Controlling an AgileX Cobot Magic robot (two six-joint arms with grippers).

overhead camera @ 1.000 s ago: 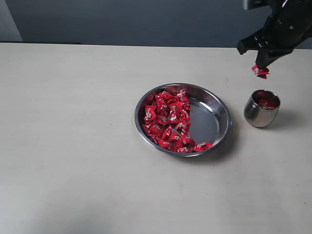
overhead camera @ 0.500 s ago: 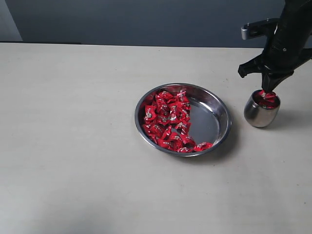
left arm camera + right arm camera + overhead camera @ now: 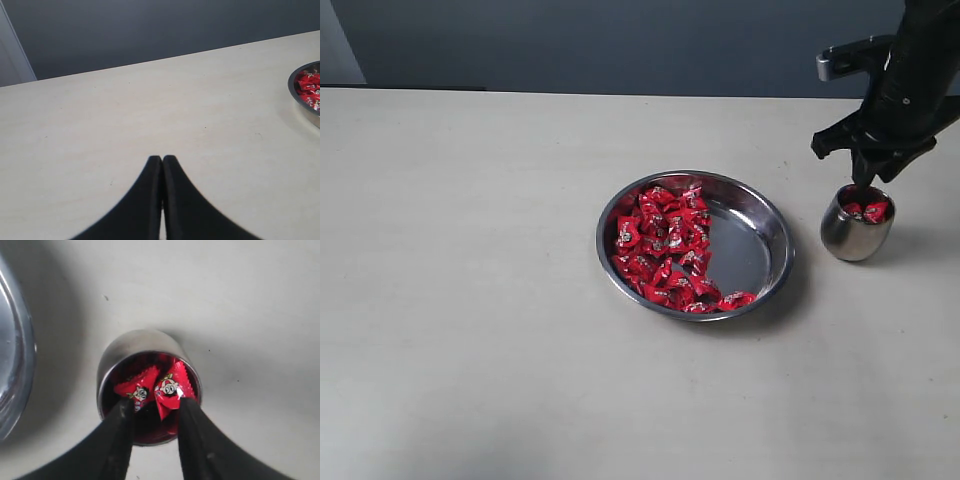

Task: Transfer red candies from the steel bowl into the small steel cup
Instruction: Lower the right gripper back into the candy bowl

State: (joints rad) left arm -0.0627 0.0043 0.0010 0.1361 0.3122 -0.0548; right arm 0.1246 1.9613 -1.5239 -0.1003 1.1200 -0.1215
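The steel bowl [image 3: 748,252] sits mid-table with many red candies [image 3: 663,245] heaped in its left half. To its right stands the small steel cup [image 3: 853,238], holding red candies [image 3: 868,210]. My right gripper [image 3: 863,180] hangs just above the cup's mouth. In the right wrist view its jaws [image 3: 156,406] stand apart and open over the cup [image 3: 135,342], with two candies [image 3: 170,385] lying loose inside, one close beside a fingertip. My left gripper [image 3: 162,159] is shut with nothing in it, over bare table; the bowl's edge [image 3: 299,97] shows far off.
The pale table [image 3: 470,300] stretches wide to the left of and in front of the bowl. A dark wall [image 3: 620,40] runs along the table's far edge. The bowl's rim [image 3: 17,365] lies a short gap from the cup.
The right gripper came down from above the cup to its mouth while gripping a candy. Its jaws then parted and the candy now lies in the cup.
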